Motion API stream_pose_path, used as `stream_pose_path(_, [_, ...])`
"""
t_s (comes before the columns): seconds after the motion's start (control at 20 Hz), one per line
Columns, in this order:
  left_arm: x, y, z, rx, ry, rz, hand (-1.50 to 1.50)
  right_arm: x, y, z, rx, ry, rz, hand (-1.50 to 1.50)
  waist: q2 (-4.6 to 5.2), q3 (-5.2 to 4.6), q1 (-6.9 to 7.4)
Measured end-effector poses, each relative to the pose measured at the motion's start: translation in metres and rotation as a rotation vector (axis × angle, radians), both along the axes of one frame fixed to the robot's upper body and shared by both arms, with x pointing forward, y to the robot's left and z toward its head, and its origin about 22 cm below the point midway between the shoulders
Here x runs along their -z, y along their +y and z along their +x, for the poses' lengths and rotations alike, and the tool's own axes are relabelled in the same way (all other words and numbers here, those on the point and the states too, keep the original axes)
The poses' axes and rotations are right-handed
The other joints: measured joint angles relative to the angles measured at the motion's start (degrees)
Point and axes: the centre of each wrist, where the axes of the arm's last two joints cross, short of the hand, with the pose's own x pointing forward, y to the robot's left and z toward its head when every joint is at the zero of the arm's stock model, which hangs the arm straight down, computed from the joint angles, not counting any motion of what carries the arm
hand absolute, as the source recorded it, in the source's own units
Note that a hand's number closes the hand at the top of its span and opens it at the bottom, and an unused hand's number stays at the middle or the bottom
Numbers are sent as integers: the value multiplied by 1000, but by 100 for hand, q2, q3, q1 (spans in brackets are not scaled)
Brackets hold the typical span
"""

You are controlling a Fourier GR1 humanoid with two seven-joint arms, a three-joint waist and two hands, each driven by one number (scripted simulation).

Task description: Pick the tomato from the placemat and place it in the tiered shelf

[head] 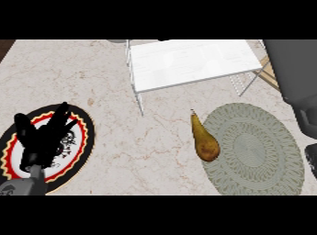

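My left robot hand (44, 137) is at the lower left, fingers straight and spread open, holding nothing. It hangs over a round black plate (79, 151) with a red and yellow wavy rim.

On the right I see a big grey arm and something dark by the edge, but I cannot tell if that is my right robot hand or how its fingers are.

Out on the marble bench (65, 73), a brown pear (204, 140) lies on the left edge of a round grey placemat (263, 151). I do not see a tomato on the mat. Past the pear, at the far side, stands the white tiered shelf (195, 62) with thin metal legs.
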Motion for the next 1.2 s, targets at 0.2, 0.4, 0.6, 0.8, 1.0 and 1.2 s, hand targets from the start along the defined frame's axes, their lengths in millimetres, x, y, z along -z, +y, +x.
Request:
stream_pose_path(0.2, [-4,1,1,-2,18,-4,0,-5,-3,2,21,8,31,-150,-5,-13,-14])
stream_pose_path(0.4, [-2,0,-1,-7,12,0,0,-8,-3,2,56,19,182,-150,-11,-9,-32])
stream_pose_path(0.6, [-2,0,-1,-3,6,-10,0,-5,-5,5,58,31,336,-150,-9,-11,-26])
stream_pose_path(0.8, [-2,0,-2,3,2,-5,0,-15,-14,5,50,38,491,-150,-4,-15,-24])
stream_pose_path(1.0, [-2,1,-2,3,3,-10,0,-23,-33,6,63,28,642,-150,-6,-12,-30])
stream_pose_path(1.2, [-4,1,-1,2,11,-10,0,-31,-57,6,137,-34,726,-150,-3,-18,-34])
